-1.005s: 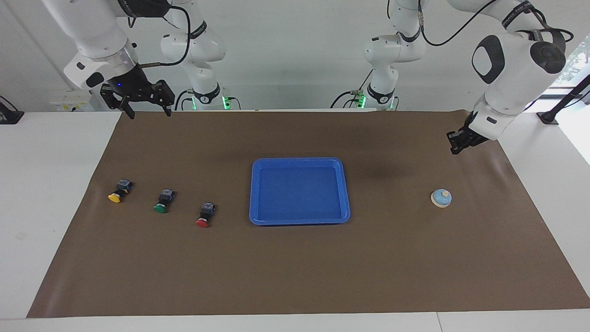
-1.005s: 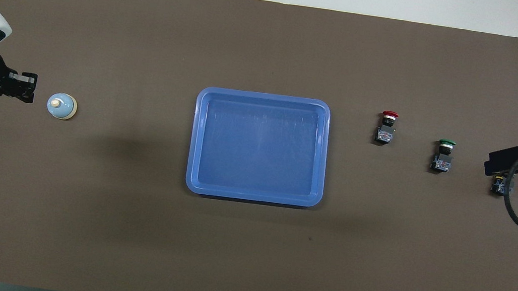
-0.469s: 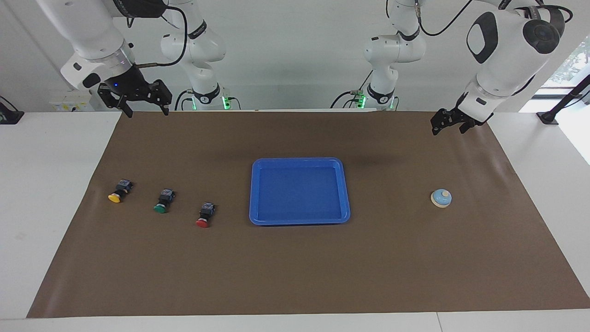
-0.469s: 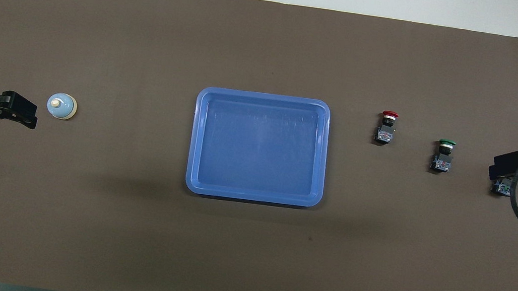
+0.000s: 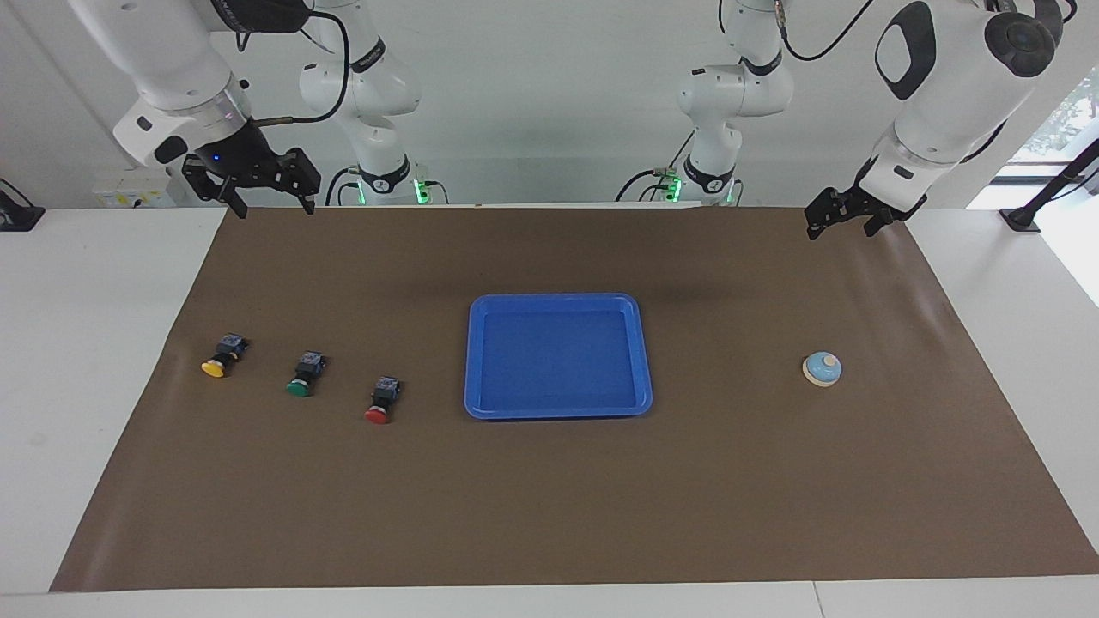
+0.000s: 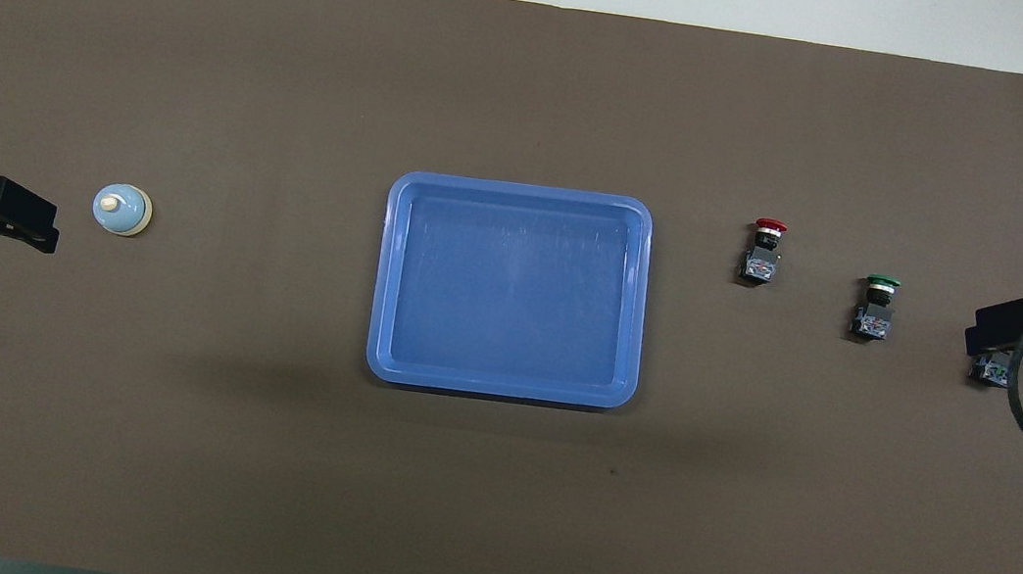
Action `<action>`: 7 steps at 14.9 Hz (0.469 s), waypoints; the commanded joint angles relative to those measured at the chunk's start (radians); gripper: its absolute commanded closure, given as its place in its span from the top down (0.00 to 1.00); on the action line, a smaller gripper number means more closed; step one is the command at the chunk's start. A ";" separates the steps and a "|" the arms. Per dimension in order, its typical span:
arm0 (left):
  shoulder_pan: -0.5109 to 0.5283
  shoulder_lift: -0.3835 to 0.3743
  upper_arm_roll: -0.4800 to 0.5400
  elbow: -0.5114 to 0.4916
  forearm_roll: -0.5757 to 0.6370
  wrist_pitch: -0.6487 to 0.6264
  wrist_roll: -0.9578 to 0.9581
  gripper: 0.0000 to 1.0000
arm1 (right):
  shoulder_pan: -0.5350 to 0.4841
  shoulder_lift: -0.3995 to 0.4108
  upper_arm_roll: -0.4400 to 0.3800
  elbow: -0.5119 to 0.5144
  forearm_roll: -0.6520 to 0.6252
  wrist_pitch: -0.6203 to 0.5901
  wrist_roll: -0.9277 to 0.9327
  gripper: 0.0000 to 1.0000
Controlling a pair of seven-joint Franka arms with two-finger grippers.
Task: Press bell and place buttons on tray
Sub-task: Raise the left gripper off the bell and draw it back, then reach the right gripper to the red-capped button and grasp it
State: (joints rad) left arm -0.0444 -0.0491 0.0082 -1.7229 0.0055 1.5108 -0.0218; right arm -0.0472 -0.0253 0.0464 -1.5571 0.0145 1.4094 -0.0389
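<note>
Tray (image 5: 558,410) sits mid-mat (image 5: 549,515). Bell (image 5: 822,368) stands alone toward left arm's end of desk; yellow (image 5: 222,356), green (image 5: 304,375) & red button (image 5: 381,401) lie in a row toward right arm's end, all outside tray. Left gripper (image 5: 846,220) hangs high over mat edge w/ jaws spread, holding nothing. Right gripper (image 5: 270,199) hangs over yellow button, jaws spread, empty.

My open left gripper (image 5: 841,225) hangs high above the bell (image 5: 822,369), my open right gripper (image 5: 269,206) above the yellow button (image 5: 221,357), the tray (image 5: 558,412) lying between them.
</note>
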 commanded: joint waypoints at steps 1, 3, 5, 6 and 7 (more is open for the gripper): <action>0.008 0.000 0.009 0.008 -0.009 -0.007 -0.010 1.00 | -0.019 -0.021 0.012 -0.020 -0.002 -0.007 -0.019 1.00; 0.009 -0.003 0.009 -0.001 -0.009 -0.004 -0.009 1.00 | -0.011 -0.028 0.012 -0.038 -0.002 0.011 -0.010 1.00; 0.004 0.003 0.007 0.000 -0.012 0.003 -0.010 1.00 | -0.002 -0.063 0.015 -0.134 -0.004 0.109 0.049 1.00; 0.009 0.005 0.009 0.000 -0.015 0.002 -0.010 1.00 | 0.000 -0.080 0.021 -0.206 -0.004 0.175 0.068 1.00; 0.011 0.005 0.009 0.000 -0.015 -0.003 -0.010 1.00 | 0.001 -0.090 0.026 -0.278 -0.004 0.248 0.083 1.00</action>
State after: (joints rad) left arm -0.0419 -0.0469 0.0179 -1.7230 0.0035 1.5116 -0.0222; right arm -0.0448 -0.0488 0.0573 -1.6526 0.0145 1.5220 0.0016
